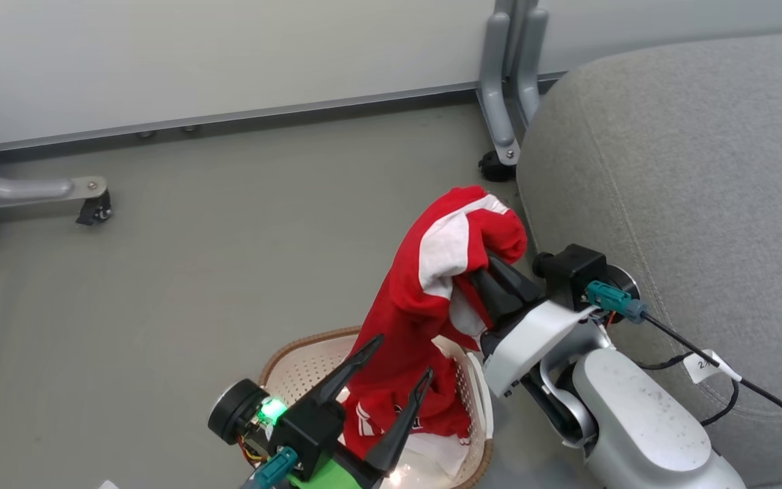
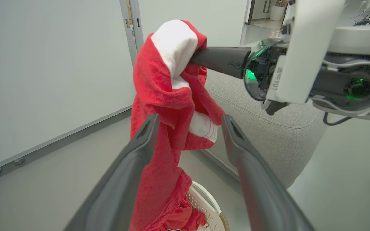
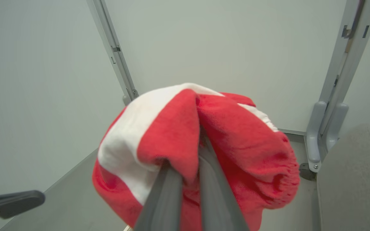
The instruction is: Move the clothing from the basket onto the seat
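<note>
Left to right, head view. The basket point(image 1: 290, 350) stands on the floor, low in the view, with red fabric lying inside. Over it the left gripper point(image 1: 404, 353) has its fingers spread wide and holds nothing; the hanging cloth falls just beyond them, and contact cannot be judged. The clothing point(image 1: 418, 285), red with a white stripe, hangs in a long drape, with its top bunched in the right gripper point(image 1: 482, 278), whose fingers are clamped together on the fold, and its lower end trailing into the basket. The seat point(image 1: 690, 170) rises just right of that gripper, its rounded edge close by.

Step in hand, as judged: carrying the garment across. It is best lifted until the tail clears the rim and swung right, then released only when most of the fabric lies over the cushion. The spread left fingers are a likely snag.
</note>
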Controlling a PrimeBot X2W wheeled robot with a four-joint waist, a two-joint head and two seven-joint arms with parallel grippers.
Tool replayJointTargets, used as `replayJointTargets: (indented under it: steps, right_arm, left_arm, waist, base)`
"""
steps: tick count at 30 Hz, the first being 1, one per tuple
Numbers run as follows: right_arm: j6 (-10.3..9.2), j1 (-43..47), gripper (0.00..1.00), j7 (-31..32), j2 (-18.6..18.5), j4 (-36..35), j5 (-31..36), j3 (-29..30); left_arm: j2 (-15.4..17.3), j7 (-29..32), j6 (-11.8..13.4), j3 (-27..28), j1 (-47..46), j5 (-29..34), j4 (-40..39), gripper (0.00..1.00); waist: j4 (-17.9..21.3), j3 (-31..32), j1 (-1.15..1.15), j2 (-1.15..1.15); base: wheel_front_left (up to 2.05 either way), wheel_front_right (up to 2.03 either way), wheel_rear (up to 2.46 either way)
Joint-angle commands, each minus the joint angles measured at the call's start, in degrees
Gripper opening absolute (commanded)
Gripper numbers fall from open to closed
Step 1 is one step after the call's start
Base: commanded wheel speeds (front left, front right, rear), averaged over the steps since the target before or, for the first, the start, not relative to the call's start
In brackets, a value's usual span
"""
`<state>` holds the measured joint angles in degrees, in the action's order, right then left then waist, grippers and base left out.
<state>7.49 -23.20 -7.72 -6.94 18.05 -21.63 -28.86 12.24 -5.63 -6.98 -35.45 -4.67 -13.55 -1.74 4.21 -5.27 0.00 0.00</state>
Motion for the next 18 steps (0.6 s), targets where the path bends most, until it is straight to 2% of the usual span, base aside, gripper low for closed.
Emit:
replayJointTargets:
  steps: [1,9,18]
  right_arm:
    - [0.0,-1.0,0.0,-0.4,-0.4,-0.6,0.3,0.5]
    - [0.0,-1.8,0.0,-1.1,-1.7,-2.4,2.8,4.6]
    - [0.0,0.0,0.0,-1.7,-1.6,-3.8,4.4,10.7]
  left_arm:
    - [0.7,0.1,0.2,-0.1,-1.4,0.2,-0.3,1.0]
    - [2.2,0.8,0.1,-0.3,-4.2,0.8,-1.7,1.0]
    - [3.8,1.8,-0.1,-0.9,-7.0,1.1,-3.5,1.0]
  waist:
    - [4.2,-2.9,0.0,0.0]
    - [10.8,-7.8,0.0,0.0]
    - [15.5,-11.6,0.0,0.0]
  base:
    - [0.0,0.0,0.0]
    - [0.0,0.0,0.0]
    - [0.0,0.0,0.0]
